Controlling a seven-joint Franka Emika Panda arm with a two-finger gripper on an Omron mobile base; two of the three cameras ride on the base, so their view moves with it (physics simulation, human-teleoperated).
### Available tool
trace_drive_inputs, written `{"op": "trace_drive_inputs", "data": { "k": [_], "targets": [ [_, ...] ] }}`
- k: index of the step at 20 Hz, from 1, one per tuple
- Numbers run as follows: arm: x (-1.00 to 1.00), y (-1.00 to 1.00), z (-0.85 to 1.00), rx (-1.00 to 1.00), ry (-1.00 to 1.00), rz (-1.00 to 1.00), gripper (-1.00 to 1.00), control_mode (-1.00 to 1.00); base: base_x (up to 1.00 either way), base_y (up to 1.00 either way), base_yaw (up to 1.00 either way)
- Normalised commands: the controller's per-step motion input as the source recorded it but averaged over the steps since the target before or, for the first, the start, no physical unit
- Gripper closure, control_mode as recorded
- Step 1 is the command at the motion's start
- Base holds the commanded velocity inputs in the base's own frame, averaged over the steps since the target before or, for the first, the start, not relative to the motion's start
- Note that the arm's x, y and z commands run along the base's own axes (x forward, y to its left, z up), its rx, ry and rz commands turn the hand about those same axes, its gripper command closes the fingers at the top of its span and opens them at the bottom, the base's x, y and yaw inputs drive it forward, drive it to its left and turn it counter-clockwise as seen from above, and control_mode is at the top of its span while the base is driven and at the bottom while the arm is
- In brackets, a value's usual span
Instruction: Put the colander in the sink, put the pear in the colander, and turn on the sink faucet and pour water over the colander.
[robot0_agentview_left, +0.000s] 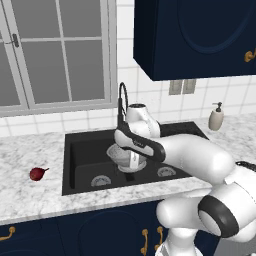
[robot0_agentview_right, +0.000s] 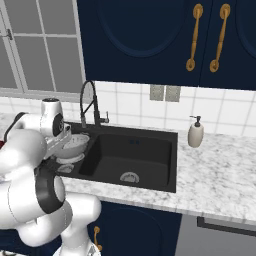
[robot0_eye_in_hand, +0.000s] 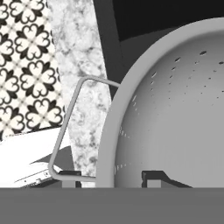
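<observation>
- Hand view: my gripper (robot0_eye_in_hand: 111, 179) is closed on the rim of the colander (robot0_eye_in_hand: 175, 113); one finger tip (robot0_eye_in_hand: 70, 176) sits outside the rim by the wire handle, the other inside the bowl.
- Hand view: beyond the rim I see the sink (robot0_eye_in_hand: 131, 22) wall, a strip of marbled counter (robot0_eye_in_hand: 83, 87) edge and patterned floor (robot0_eye_in_hand: 26, 65) past it.
- Left base view: the colander (robot0_agentview_left: 125, 159) hangs over the left basin of the sink (robot0_agentview_left: 82, 165), clear of the basin floor as far as I can tell, with its rim tilted.
- Left base view: the faucet (robot0_agentview_left: 121, 102) stands at the sink's back edge, just behind my wrist; room there is tight.
- Left base view: the pear (robot0_agentview_left: 37, 173) lies on the counter (robot0_agentview_left: 30, 150) left of the sink, well apart from the basin edge, with open counter all round it.
- Right base view: the colander (robot0_agentview_right: 75, 144) sits just left of the faucet (robot0_agentview_right: 90, 105), near the divider; the right basin lies open, its drain (robot0_agentview_right: 129, 177) uncovered.
- Right base view: a soap bottle (robot0_agentview_right: 195, 132) stands on the counter right of the sink, well apart from my arm.
- Left base view: no stream shows at the faucet spout.
</observation>
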Motion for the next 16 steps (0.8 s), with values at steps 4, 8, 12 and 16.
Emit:
{"op": "trace_drive_inputs", "data": {
  "k": [4, 8, 12, 16],
  "targets": [
    [0.02, 0.72, -0.08, -0.04, 0.0, 0.05, 1.0, -1.0, 0.0, 0.0, 0.0],
    [0.16, 0.69, -0.02, -0.02, 0.0, 0.02, 1.0, -1.0, 0.0, 0.0, 0.0],
    [0.29, 0.46, -0.03, 0.0, 0.0, 0.02, 1.0, -1.0, 0.0, 0.0, 0.0],
    [0.35, 0.38, -0.15, -0.01, -0.01, 0.0, 1.0, -1.0, 0.0, 0.0, 0.0]
  ]
}}
